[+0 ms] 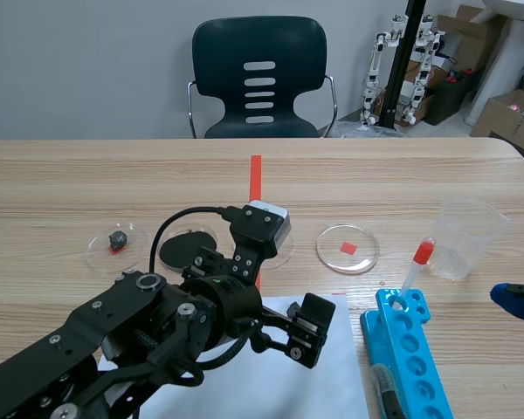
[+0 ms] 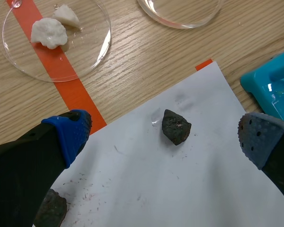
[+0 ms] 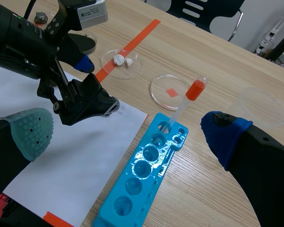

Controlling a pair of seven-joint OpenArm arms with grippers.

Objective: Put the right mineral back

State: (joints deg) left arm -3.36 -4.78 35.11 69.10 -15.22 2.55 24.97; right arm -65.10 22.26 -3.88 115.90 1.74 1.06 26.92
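Pale wooden table (image 1: 70,175) below a grey wall, with one dark chair (image 1: 259,78) at top centre of the scene view. One white sheet of paper (image 1: 332,393) at lower middle, partly covered by the left arm. One blue tray (image 1: 408,349) with round wells at lower right, and one red-capped dropper (image 1: 417,266) standing tilted in its far end. One clear plastic cup (image 1: 467,237) at right, just past the tray.

Four round dishes in all. At left of the scene view, a clear dish (image 1: 96,249) holding one small dark lump (image 1: 117,239). Beside it, a dark dish (image 1: 185,249). Right of centre, an empty dish (image 1: 332,244) over a red tape square. Ahead of the left gripper, a fourth dish (image 2: 87,54) sitting on the red tape line, with two white lumps (image 2: 48,33) inside, touching each other.

Left gripper (image 2: 165,135) spread wide, clamped on nothing. Between its fingers, touched by neither: the dark stone (image 2: 176,126), lying on the paper. A second stone (image 2: 49,210) on the same sheet, partly hidden beside one finger.

Right gripper (image 3: 128,130) also spread wide, holding nothing, poised over the tray and the paper's edge.
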